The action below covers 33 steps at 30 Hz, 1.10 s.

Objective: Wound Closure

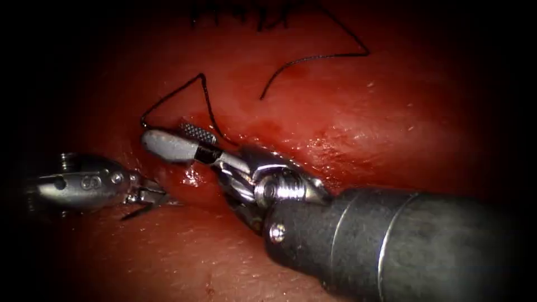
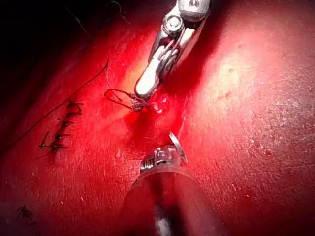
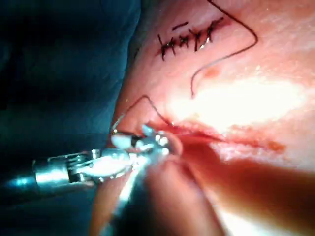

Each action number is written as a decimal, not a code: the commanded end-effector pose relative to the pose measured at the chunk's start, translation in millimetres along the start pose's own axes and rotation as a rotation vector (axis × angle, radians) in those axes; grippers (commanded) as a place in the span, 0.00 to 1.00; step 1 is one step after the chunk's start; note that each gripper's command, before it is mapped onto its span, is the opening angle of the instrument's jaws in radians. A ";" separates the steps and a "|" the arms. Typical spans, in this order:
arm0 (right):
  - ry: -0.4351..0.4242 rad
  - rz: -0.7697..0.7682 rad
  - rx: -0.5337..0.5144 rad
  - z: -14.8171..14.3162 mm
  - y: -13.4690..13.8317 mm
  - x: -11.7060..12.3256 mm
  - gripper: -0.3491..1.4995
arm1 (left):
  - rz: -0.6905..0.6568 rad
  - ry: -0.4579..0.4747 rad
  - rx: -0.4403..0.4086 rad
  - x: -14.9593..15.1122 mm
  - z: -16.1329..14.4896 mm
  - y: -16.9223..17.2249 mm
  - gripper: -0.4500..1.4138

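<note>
The tissue (image 1: 358, 112) is wet with red fluid, and the cut (image 1: 279, 140) runs across it. My right tool (image 1: 178, 140) lies over the cut's left end with its jaws open, a smooth jaw and a ridged one, holding nothing. Black thread (image 1: 202, 89) loops just above these jaws and drops beside them into the cut. My left tool (image 1: 150, 196) sits left of the cut, jaws shut on a thin dark needle (image 1: 137, 211) that points down-left, out of the tissue. The left wrist view has the right tool (image 2: 140, 98) by the thread loop (image 2: 115, 96).
A second strand of thread (image 1: 313, 57) curves over the tissue right of the loop. A row of finished black stitches (image 1: 240, 14) lies at the far end, seen too as stitches (image 3: 189, 39) and stitches (image 2: 61, 130). The right tool's thick shaft (image 1: 391, 246) covers the near right.
</note>
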 end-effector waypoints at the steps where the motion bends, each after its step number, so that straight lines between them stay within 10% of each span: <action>1: 0.012 -0.031 -0.017 0.0 0.9 0.1 0.95 | 0.001 0.001 -0.001 -0.1 0.6 0.0 0.00; 13: -0.016 -0.370 -0.053 -2.2 1.5 2.1 0.99 | 0.065 0.017 -0.006 0.3 -2.0 -0.6 0.00; 19: -0.075 -0.494 0.010 -7.7 1.4 7.1 0.84 | 0.208 0.197 -0.093 0.8 -4.6 -1.3 0.01; 33: -0.067 -0.523 0.075 -9.7 2.3 9.3 0.80 | 0.423 0.493 -0.237 -2.1 -5.0 -1.7 0.65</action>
